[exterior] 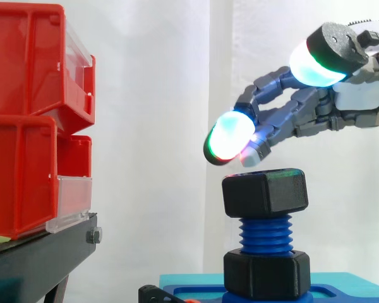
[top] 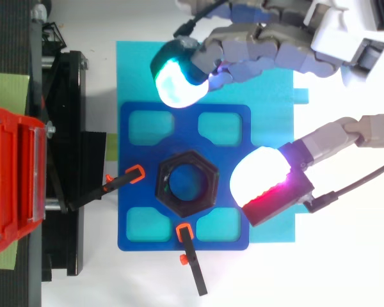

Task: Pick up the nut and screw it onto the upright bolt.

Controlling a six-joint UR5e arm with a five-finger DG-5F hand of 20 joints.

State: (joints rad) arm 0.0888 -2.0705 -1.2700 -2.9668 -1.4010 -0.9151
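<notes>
Nut (exterior: 265, 192) sits atop the blue bolt (exterior: 265, 235); the hand (exterior: 303, 117) hovers just above, fingers spread, holding nothing. Best to grip opposite flats squarely before turning.

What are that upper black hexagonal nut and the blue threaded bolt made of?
The black hexagonal nut looks like plastic: matt, with soft rounded edges and only a dull sheen. The blue threaded bolt also seems to be plastic: evenly coloured, matt, with thick rounded threads and no metal glint.
</notes>
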